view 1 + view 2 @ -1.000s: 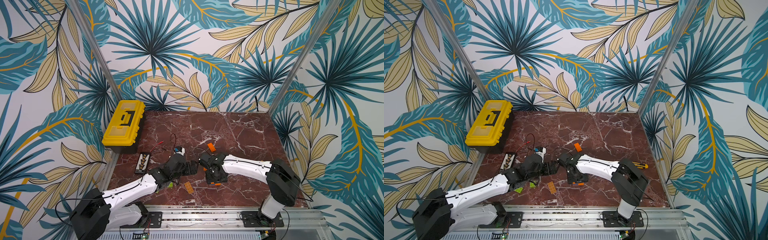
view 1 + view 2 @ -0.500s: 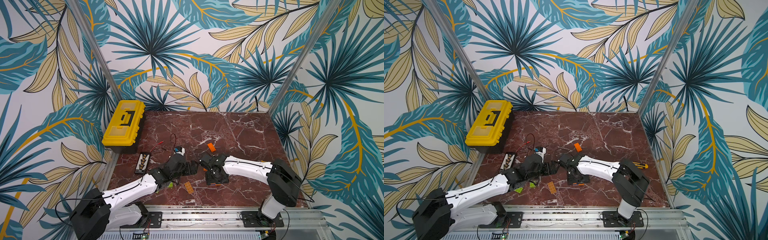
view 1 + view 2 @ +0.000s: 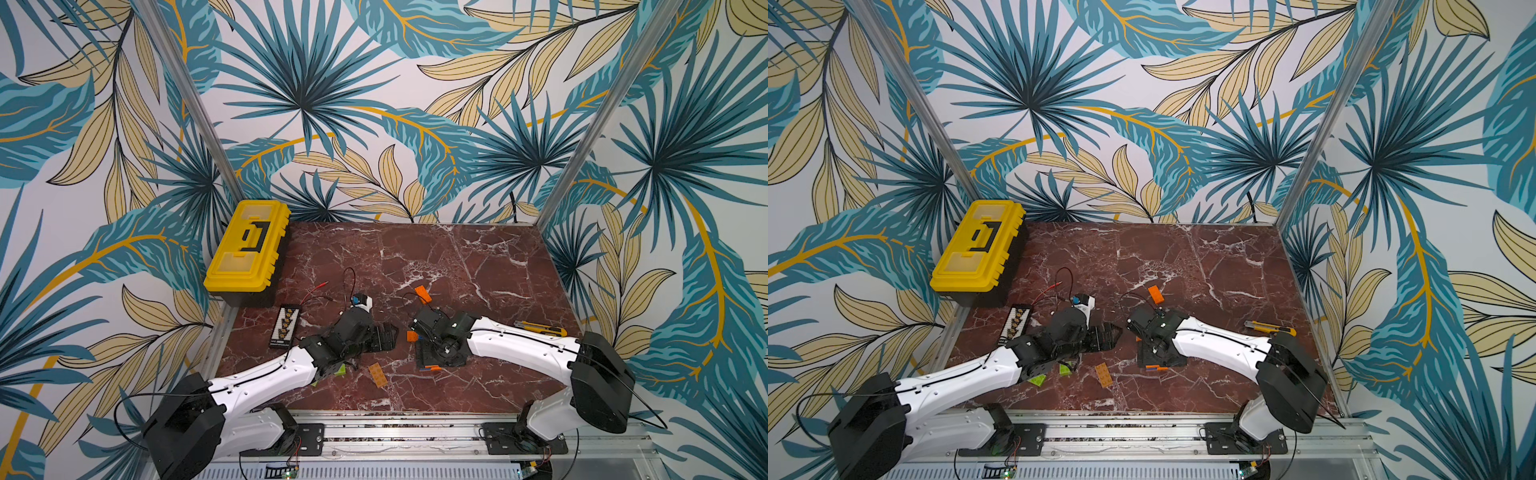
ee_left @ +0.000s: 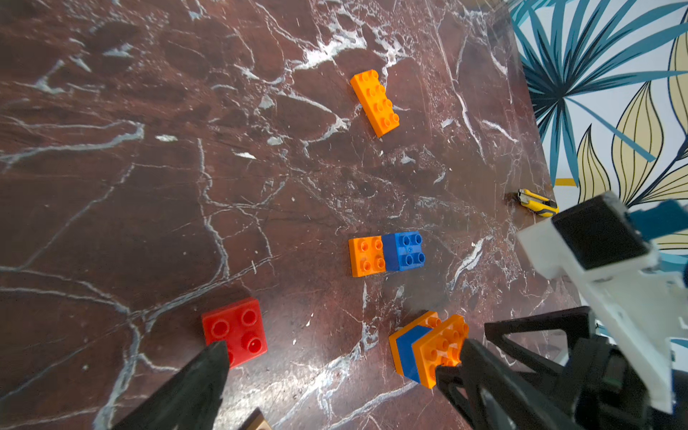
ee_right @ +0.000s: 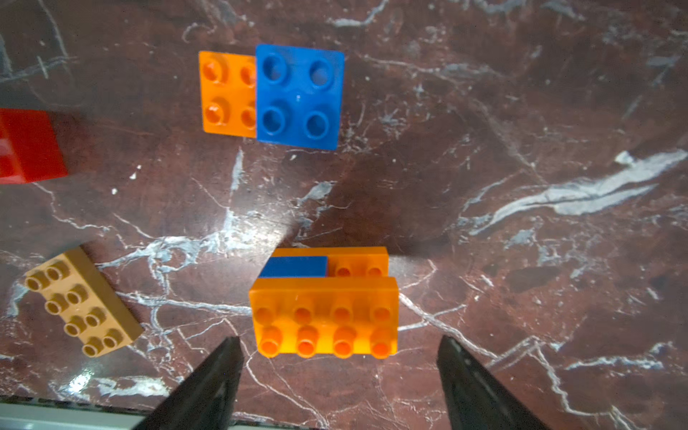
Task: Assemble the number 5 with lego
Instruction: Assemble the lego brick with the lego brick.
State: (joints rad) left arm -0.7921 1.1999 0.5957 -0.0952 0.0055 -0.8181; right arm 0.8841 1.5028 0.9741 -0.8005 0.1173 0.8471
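Orange and blue lego bricks (image 5: 323,316) sit in a small stack on the dark red marble worktop (image 5: 540,111). The right claw (image 5: 338,340) is open, with one tip on each side of them and not touching. The left claw (image 4: 340,344) is wide open and holds nothing, near a red brick (image 4: 234,335).

Bright even light, soft glare on the marble tabletop (image 5: 231,231), faint blur at wrist-view edges.

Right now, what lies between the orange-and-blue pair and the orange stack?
Only bare marble, shown in the right wrist view, between the pair and the stack.
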